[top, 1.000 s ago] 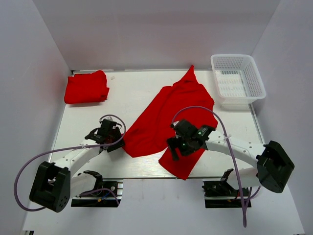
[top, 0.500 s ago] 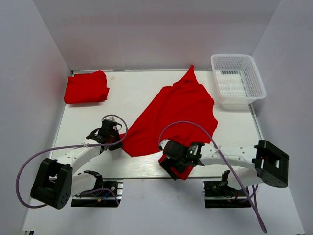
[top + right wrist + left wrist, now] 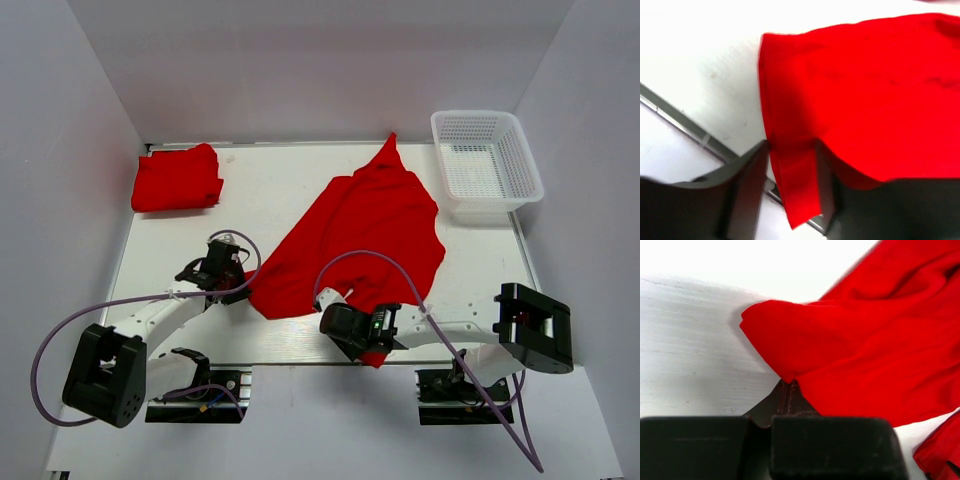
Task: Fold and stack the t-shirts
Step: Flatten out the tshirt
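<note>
A bright red t-shirt [image 3: 360,235] lies spread and rumpled across the middle of the table. A second red t-shirt [image 3: 177,178] sits folded at the back left. My left gripper [image 3: 232,283] is at the spread shirt's near-left corner. In the left wrist view its jaws [image 3: 788,389] are shut, pinching the tip of that cloth [image 3: 880,340]. My right gripper [image 3: 350,335] is at the shirt's nearest corner by the table's front edge. In the right wrist view it [image 3: 790,146] stands open, with a strip of the red hem [image 3: 795,190] between its two fingers.
A white mesh basket [image 3: 487,163] stands at the back right. The table's metal front rail [image 3: 685,125] runs just under the right gripper. White walls close in the table on three sides.
The left gripper closed on the shirt's corner. The right arm swung down and left to the shirt's nearest corner, and its jaws narrowed around the hem.
</note>
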Robot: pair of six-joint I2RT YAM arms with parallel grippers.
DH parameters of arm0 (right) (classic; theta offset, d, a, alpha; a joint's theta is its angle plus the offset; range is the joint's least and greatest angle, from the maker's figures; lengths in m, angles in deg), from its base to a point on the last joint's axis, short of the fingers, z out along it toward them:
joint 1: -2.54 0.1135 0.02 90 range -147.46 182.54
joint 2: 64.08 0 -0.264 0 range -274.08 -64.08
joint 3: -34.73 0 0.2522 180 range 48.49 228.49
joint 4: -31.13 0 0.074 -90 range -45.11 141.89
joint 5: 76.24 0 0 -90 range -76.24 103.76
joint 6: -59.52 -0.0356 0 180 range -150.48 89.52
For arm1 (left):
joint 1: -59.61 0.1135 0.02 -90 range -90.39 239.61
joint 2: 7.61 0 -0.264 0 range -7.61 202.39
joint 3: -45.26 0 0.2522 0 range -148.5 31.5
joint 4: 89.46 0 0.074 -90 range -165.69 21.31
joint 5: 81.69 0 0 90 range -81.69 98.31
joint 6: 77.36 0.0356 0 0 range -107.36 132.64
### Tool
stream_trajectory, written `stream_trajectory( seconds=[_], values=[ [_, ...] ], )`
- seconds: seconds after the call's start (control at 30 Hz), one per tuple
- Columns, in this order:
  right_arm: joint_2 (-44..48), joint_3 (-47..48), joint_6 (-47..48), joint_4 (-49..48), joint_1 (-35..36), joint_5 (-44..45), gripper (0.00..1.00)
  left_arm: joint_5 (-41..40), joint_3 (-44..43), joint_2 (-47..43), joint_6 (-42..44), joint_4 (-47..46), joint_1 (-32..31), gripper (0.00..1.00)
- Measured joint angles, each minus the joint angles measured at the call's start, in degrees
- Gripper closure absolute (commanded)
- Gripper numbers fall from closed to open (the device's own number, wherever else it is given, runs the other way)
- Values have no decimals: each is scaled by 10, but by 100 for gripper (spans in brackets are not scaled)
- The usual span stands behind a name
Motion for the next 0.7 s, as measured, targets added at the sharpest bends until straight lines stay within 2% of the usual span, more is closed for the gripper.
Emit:
stream_trajectory(
  seconds=[0.07,0.1,0.17,0.2,0.37,0.47,0.6,0.7],
  values=[
    [-5,1,-19,-7,0,13,69,-2,-2,-1,0,4,0,100],
    [-7,2,-28,-9,0,20,78,-3,-3,-2,0,7,0,100],
    [-10,3,-53,-7,0,38,86,-8,-6,-4,0,12,0,100],
    [-13,4,-71,-4,1,50,100,-9,-8,-5,0,16,0,100],
    [-11,8,-167,69,-1,135,100,-11,-33,-15,0,34,0,100],
    [20,10,-192,115,-13,198,100,-11,-68,-24,2,47,0,100],
    [106,49,-167,124,-55,288,100,-12,-150,-32,7,63,0,100],
    [163,82,-109,78,-102,353,100,-22,-219,-35,15,63,0,100]
  ],
)
